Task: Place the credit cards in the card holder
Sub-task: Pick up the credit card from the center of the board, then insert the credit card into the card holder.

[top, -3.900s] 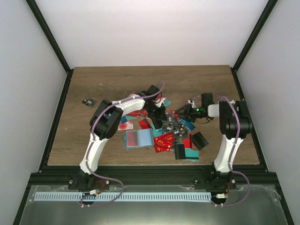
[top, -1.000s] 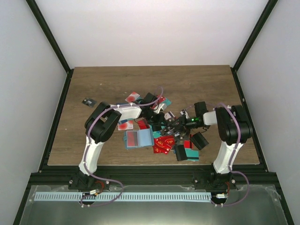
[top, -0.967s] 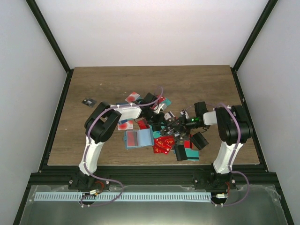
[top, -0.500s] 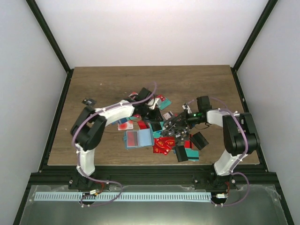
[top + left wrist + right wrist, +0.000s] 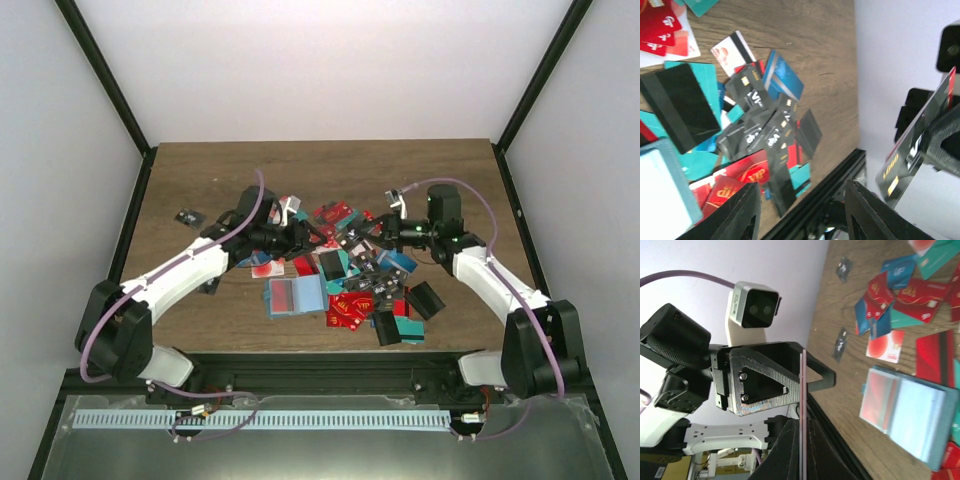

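- The brown wood-grain table (image 5: 220,175) carries everything.
- The loose heap of thin rectangular credit cards (image 5: 345,290), red, teal, blue, dark grey and white with a red blot, is spread over the middle of the table. The cards point every way.
- The left gripper (image 5: 802,192) hovers over the far-left part of the heap. Its 2 black fingers are apart with nothing between them.
- The right gripper (image 5: 801,425) faces it from the right, above the heap, and is pinched on 1 card.
- The teal-blue bifold card holder (image 5: 296,296) lies open and flat at the near-left edge of the heap.
  - Its long axis runs left to right, slightly tilted.
  - Its left half shows red and its right half pale blue.
  - It sits just on the near side of the left gripper, and well apart from the right gripper, to that gripper's near left.
- A flat black card lies at the near-right edge of the heap, and a second flat black card (image 5: 385,326) lies just nearer.
- The dark grey card with a red edge (image 5: 907,150) is held off the table.
  - In the left wrist view it shows its face, with the long axis rising from lower left to upper right and its right part in the fingers.
  - In the right wrist view it is edge-on, a thin line running straight up from the fingertips.
- "VIP" reads in white on a dark grey lying card (image 5: 754,97) and in gold on a red lying card (image 5: 751,175). The gold marks on the held card are too blurred to read.
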Controlling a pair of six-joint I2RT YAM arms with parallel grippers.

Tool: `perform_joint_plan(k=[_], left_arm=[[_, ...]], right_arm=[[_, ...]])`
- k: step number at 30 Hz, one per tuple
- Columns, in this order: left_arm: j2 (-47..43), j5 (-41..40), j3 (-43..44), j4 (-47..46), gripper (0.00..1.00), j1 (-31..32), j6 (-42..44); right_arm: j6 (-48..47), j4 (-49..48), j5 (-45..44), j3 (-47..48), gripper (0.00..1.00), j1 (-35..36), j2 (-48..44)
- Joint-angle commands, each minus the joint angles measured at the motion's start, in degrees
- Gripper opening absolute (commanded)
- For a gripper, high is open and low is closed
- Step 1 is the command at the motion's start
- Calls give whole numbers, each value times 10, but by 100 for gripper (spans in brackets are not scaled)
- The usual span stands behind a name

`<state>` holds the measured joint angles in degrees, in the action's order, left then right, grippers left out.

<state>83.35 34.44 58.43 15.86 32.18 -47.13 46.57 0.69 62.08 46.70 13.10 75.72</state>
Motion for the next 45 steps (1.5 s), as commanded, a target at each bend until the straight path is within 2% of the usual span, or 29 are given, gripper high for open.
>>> perform_joint_plan(k=[1,4,9,12,19,29,37,45], left_arm=[[-31,38,-24,-103,49,-3,-69],[-49,54,-45,-155,49,-3,-95],[-79,49,-61,-177,46,-3,-114],[-96,46,-66,-175,42,-3,-119],[-150,14,-75,-155,42,-4,-127],[-154,6,-78,-162,40,-4,-131],[-209,-69,-92,-123,36,-8,-137],[-188,-30,-118,-186,35,-8,-160]], right_arm=[[75,-84,2,-1,1,39,-17],[81,-86,-10,12,1,66,-14],[94,-100,-31,16,1,90,-14],[97,-96,-42,15,1,92,-19],[103,-95,-59,12,1,93,-31],[134,-133,-48,7,1,93,-37],[130,-127,-53,6,1,92,-43],[138,-142,-35,4,1,93,-39]])
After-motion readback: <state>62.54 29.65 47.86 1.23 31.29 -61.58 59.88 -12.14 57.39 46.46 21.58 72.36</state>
